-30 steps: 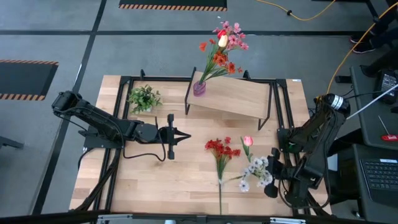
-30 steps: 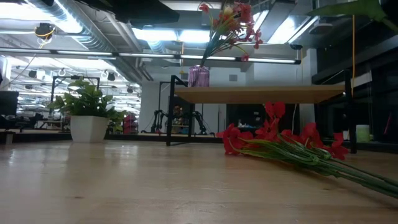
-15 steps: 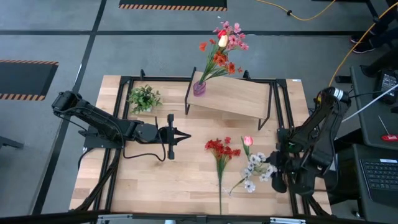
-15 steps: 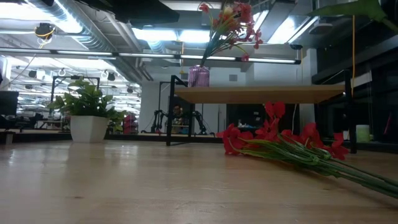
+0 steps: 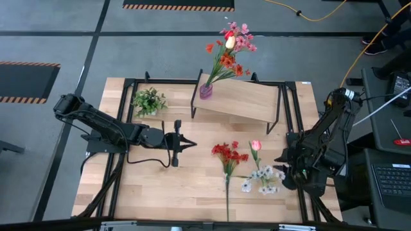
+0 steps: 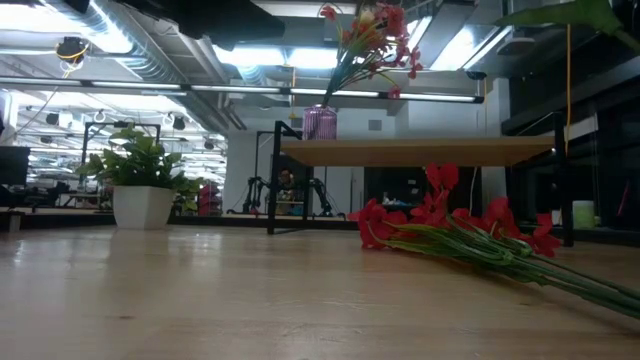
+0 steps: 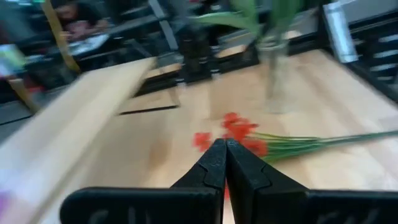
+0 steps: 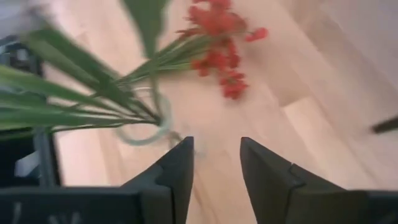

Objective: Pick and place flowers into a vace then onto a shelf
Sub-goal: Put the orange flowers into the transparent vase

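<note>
A purple vase (image 5: 205, 91) with a mixed bouquet (image 5: 228, 48) stands on the left end of the shelf (image 5: 247, 101). Red flowers (image 5: 228, 154) lie on the table, stems toward the near edge. A pink tulip (image 5: 255, 145) and white flowers (image 5: 260, 181) cluster to their right, green stems (image 8: 74, 99) fanning out of what looks like a clear glass rim (image 8: 144, 138). My right gripper (image 5: 282, 168) hovers open just right of the white flowers, nothing between its fingers (image 8: 177, 171). My left gripper (image 5: 187, 142) is shut at mid-table and points toward the red flowers (image 7: 239, 134).
A small leafy plant in a white pot (image 5: 149, 101) stands at the far left, beside the shelf's black legs (image 5: 192, 102). Black frame rails (image 5: 125, 128) run along the table's left and right sides. Bare wood lies between my left gripper and the near edge.
My right gripper has risen and drawn back from the white flowers, toward the table's far side. The white blooms have shifted a little toward the table's left and now spread wider and flatter. The red flowers, the vase and the shelf have stayed put.
</note>
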You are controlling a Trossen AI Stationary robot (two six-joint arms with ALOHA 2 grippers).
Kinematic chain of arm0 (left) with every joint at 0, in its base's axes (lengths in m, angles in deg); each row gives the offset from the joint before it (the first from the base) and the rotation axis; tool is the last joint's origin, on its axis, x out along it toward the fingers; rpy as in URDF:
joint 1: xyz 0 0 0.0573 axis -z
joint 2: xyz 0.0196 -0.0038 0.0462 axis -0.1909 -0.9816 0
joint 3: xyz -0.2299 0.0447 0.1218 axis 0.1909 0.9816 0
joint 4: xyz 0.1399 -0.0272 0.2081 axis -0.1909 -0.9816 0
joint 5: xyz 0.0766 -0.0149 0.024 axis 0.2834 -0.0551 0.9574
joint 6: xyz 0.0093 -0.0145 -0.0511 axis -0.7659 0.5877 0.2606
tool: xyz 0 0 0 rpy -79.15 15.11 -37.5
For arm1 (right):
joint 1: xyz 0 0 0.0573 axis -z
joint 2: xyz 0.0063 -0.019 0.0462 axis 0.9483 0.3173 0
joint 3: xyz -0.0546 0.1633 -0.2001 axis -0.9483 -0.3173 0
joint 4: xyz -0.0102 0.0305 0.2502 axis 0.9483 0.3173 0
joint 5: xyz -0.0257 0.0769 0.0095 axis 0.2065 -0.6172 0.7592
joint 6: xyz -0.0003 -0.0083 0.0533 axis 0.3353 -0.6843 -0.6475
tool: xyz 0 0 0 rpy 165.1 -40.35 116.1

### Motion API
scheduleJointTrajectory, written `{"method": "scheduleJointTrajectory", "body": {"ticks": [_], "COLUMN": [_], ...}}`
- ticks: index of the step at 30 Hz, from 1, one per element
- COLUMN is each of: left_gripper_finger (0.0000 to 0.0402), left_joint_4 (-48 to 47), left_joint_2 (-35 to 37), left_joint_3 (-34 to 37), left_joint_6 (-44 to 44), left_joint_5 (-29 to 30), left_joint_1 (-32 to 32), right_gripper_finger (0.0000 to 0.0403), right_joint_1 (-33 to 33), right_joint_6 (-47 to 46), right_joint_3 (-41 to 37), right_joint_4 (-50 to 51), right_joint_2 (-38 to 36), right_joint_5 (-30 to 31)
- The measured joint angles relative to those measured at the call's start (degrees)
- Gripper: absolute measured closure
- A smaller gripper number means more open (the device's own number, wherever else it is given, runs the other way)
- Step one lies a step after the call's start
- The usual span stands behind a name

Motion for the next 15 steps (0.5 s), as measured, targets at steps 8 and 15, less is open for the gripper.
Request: {"method": "scheduleJointTrajectory", "body": {"ticks": [8, 15], "left_gripper_finger": [0.0399, 0.0398], "left_joint_4": [-3.6, -7.0], "left_joint_2": [-5.8, -16.0], "left_joint_3": [-2.7, -9.7], "left_joint_6": [4.5, -0.7], "left_joint_5": [-2.9, -6.9], "left_joint_1": [1.2, 1.2], "right_gripper_finger": [0.0331, 0.0397], "right_joint_1": [1.5, 2.9], "right_joint_6": [-3.9, -3.8], "right_joint_3": [0.0, -0.7], "right_joint_4": [6.0, 5.8], "right_joint_2": [0.0, 0.0], "right_joint_5": [4.2, 6.9]}}
